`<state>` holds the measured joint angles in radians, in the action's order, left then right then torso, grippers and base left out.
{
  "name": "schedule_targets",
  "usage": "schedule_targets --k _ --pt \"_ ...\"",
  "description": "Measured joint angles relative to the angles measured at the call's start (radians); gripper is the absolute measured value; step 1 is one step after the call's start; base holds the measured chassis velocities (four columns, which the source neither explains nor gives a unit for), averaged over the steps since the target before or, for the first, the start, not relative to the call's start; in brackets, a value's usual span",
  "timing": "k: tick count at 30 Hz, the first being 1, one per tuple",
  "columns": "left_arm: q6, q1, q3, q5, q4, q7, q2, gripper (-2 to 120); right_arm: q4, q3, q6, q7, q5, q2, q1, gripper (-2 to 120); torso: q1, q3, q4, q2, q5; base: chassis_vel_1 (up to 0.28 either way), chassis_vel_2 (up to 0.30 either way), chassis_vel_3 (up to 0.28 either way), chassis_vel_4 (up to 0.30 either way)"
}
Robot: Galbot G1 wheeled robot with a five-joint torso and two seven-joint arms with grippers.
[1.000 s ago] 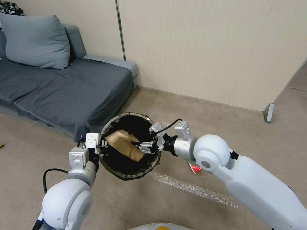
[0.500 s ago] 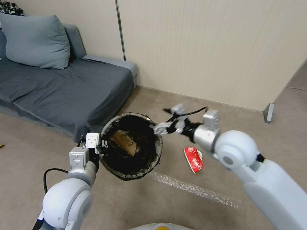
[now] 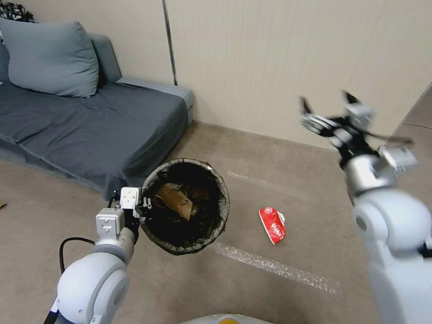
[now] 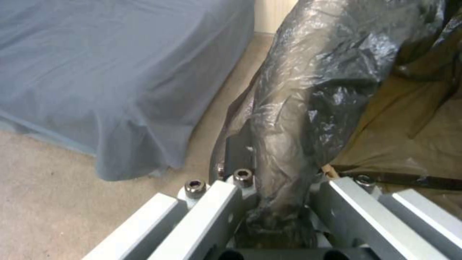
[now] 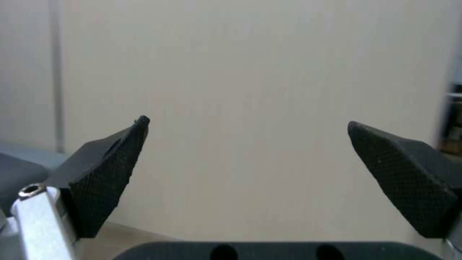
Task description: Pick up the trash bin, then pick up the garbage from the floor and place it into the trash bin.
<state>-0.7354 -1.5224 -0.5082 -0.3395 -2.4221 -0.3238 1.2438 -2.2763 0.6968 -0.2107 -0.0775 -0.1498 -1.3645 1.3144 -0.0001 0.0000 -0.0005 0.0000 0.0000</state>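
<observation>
Left pincer (image 3: pixel 143 208): you have it clenched on the near-left rim of the trash bin (image 3: pixel 216 180). The left wrist view shows why the hold works: the fingers (image 4: pixel 212 213) pinch the folded-over dark bag (image 4: pixel 308 108) together with the rim, so liner and bucket come up as one. The bin hangs off the floor, tilted, mouth turned up toward your head camera. That tilt looks useful, since it gives the other arm an open target from above and the side.

Inside the bin: a tan paper bag (image 3: pixel 174 201) lies against the liner, near the gripped side. It also appears in the left wrist view, just past the plastic (image 4: pixel 409 119).

Right pincer (image 3: pixel 325 112): released and empty, jaws spread wide. It is raised high, well apart from the bin, in front of the beige wall (image 3: pixel 270 67). The right wrist view shows both black textured pads (image 5: pixel 106 173) with nothing but wall between them. My reading: the arm is clear of the bin mouth, free to go for the next item.

Floor: one crumpled red-and-white paper cup (image 3: pixel 273 224) lies on the carpet, near the bin on its right side, not touching it. A strip of clear tape (image 3: pixel 274 266) runs across the carpet nearer to you. The grey sofa (image 3: pixel 90 126) stands behind and to the left of the bin.

Judgement: bin is in hand, some garbage is in, the cup is not yet collected.
</observation>
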Motion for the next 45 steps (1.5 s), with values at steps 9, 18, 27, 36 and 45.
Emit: schedule_targets --k 9,18,27,36,45 --pt "0.0 -0.005 -0.002 0.001 -0.004 -0.001 0.004 0 0.113 0.005 0.13 -0.01 0.213 -0.168 0.176 100 0.0 0.0 0.0007 0.0 -0.0002 0.0 0.0 0.0 0.0" --pt "0.0 -0.011 -0.007 0.006 -0.012 -0.002 0.018 0 0.15 -0.043 -0.044 -0.009 0.179 -0.119 0.204 100 0.0 0.0 0.0006 0.0 0.0 0.0 0.0 0.0 0.0" --pt "0.0 -0.012 -0.012 0.011 -0.011 -0.003 0.026 0 0.185 -0.141 -0.524 -0.009 -0.063 0.023 0.104 100 0.0 0.0 0.0006 0.0 -0.0002 0.0 0.0 0.0 0.0" --pt "0.0 -0.012 -0.011 0.021 -0.001 -0.004 0.037 0 0.439 -0.226 -0.525 0.009 -0.152 0.053 -0.064 100 0.0 0.0 0.0007 0.0 0.0 0.0 0.0 0.0 0.0" --pt "0.0 -0.008 -0.008 0.023 0.013 -0.004 0.039 0 0.553 -0.248 -0.542 0.025 -0.137 0.038 -0.101 100 0.0 0.0 0.0004 0.0 0.0 0.0 0.0 0.0 0.0"
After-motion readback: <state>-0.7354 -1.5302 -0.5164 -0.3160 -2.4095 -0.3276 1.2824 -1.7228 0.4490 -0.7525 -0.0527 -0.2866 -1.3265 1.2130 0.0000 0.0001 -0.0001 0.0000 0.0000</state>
